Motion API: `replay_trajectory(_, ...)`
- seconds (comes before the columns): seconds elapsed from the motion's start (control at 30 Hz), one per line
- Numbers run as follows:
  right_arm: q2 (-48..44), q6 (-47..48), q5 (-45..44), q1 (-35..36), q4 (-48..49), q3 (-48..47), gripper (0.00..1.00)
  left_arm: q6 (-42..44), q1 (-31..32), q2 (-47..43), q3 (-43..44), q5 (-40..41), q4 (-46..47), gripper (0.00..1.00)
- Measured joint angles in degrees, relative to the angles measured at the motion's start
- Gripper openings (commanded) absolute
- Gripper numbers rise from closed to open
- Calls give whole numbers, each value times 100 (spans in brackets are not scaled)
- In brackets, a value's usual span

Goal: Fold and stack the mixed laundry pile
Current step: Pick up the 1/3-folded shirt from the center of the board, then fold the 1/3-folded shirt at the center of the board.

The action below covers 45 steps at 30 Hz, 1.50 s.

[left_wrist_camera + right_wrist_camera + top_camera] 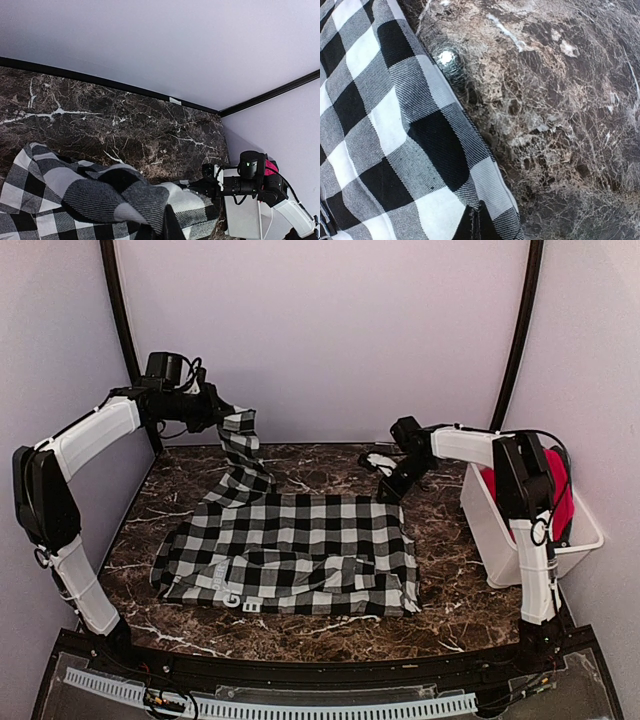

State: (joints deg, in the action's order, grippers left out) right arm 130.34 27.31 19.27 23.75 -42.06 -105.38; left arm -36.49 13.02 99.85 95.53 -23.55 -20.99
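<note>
Text check: one print, barely legible.
I see white lettering (pixel 232 598) on the checked garment (pixel 300 540), near-left hem; maybe a "G" plus a blocky character, too small to read for sure.

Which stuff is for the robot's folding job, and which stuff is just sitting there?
For the job:
checked garment, mostly spread out
red garment, inside the white bin

Just sitting there:
white bin
marble table
</note>
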Motion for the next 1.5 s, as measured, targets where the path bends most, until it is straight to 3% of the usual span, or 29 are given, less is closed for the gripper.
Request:
replay_trajectory(0.23, -264, -149, -286, 245, 74, 376, 0, -63, 90, -352, -157, 247, -140, 0)
replay_trajectory(0.43, -927, -267, -601, 581, 144, 680, 0, -319, 494, -1593, -680, 800, -310, 0)
replay_trajectory(0.8, -1591, -452, -1246, 1027, 243, 1405, 0, -1550, 1849, -3421, -1755, 2374, -756, 0)
replay_trajectory(1.2, -2138, -776, -1976, 1425, 367, 2308, 0, -2798, 3515, -3748, -2365, 3908, -1263, 0)
replay_trajectory(1.5, -2140, -944, -2361, 1429, 409, 2500, 0, -3324, 4197, -3742, -2317, 4601, -1591, 0)
